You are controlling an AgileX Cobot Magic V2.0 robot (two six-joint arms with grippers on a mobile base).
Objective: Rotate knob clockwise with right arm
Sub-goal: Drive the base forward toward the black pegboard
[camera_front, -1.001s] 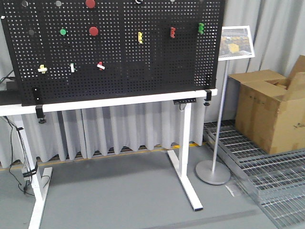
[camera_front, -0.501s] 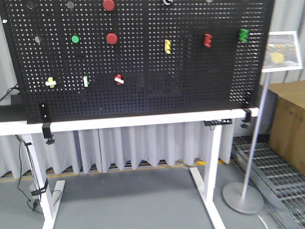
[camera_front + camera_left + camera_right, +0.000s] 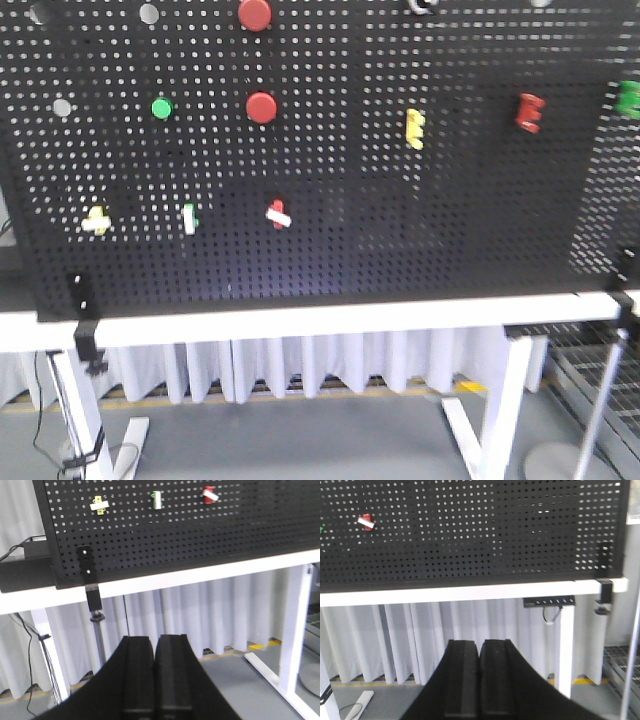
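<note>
A black pegboard [image 3: 330, 250] stands on a white table and carries several knobs and handles. In the lower row are a yellow-white one [image 3: 96, 220], a green-white one [image 3: 189, 217] and a red-white one [image 3: 278, 214]. Above are red round buttons [image 3: 261, 107], a green button [image 3: 162, 107], a yellow handle [image 3: 415, 129] and a red handle [image 3: 528, 112]. My right gripper [image 3: 480, 642] is shut and empty, low and well short of the board; the red-white knob [image 3: 366, 521] shows up to its left. My left gripper [image 3: 155, 640] is shut and empty, below the lower row [image 3: 157, 499].
The white table edge [image 3: 320, 320] runs under the board, with white legs [image 3: 500, 410] and a grey curtain behind. Black clamps [image 3: 85, 335] hold the board. A sign stand's pole and base [image 3: 560, 465] are at the lower right. Cables hang at the left leg [image 3: 45, 420].
The front view has closed in on the pegboard, which has grown larger and slid right. The sign and the cardboard boxes have left the view.
</note>
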